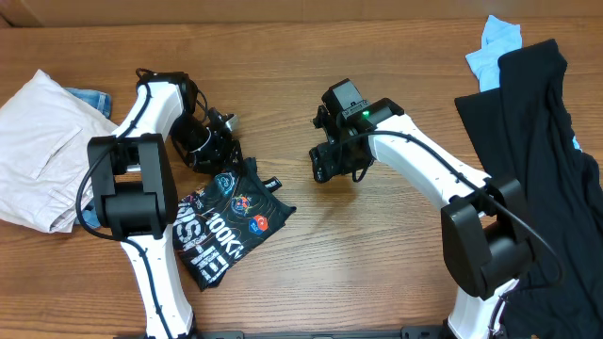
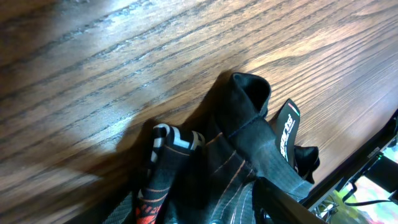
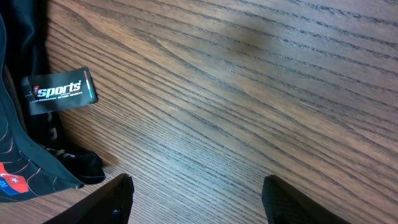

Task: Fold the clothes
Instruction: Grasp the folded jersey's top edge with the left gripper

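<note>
Two arms reach over the wooden desk (image 1: 377, 273). Left of its middle lies the black jersey shirt (image 1: 231, 226), bunched and slantwise, its long axis running from the front-left toward the desk's middle, its white lettering running across that slant. The left fingers (image 2: 280, 199) sit at its far edge, where the cloth rises in a peak; whether they pinch it I cannot tell. The right fingers (image 3: 115, 199) stand wide over bare wood, just beside the shirt's "sports" label (image 3: 59, 92). A white garment (image 1: 38, 151) lies at the left edge and a black garment (image 1: 537, 160) at the right.
</note>
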Action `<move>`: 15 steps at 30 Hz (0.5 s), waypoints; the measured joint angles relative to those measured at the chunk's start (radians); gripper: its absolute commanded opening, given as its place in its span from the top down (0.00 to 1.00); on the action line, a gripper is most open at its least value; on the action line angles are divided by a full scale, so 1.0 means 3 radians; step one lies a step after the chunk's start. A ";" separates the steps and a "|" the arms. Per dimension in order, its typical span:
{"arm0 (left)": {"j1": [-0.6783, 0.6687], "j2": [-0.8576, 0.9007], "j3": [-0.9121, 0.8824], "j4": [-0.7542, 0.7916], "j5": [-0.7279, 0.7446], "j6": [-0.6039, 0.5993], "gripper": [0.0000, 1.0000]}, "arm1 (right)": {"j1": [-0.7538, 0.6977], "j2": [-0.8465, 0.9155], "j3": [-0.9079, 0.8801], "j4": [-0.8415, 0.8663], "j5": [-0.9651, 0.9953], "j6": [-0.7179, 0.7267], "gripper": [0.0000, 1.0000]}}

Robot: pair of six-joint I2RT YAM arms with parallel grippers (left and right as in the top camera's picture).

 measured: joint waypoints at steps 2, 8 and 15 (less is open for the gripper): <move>0.0000 0.0004 -0.0004 -0.0006 -0.0003 0.0003 0.52 | 0.0000 0.0000 0.0000 -0.0001 0.0001 0.0000 0.30; -0.0006 0.0034 -0.0102 -0.0048 0.0078 0.0024 0.83 | 0.0000 0.0000 0.0000 -0.0005 0.0000 -0.0001 0.30; -0.0006 0.0097 -0.0207 -0.0108 0.0205 0.0066 0.96 | 0.0000 0.0000 0.0000 -0.0013 0.0029 0.0000 0.30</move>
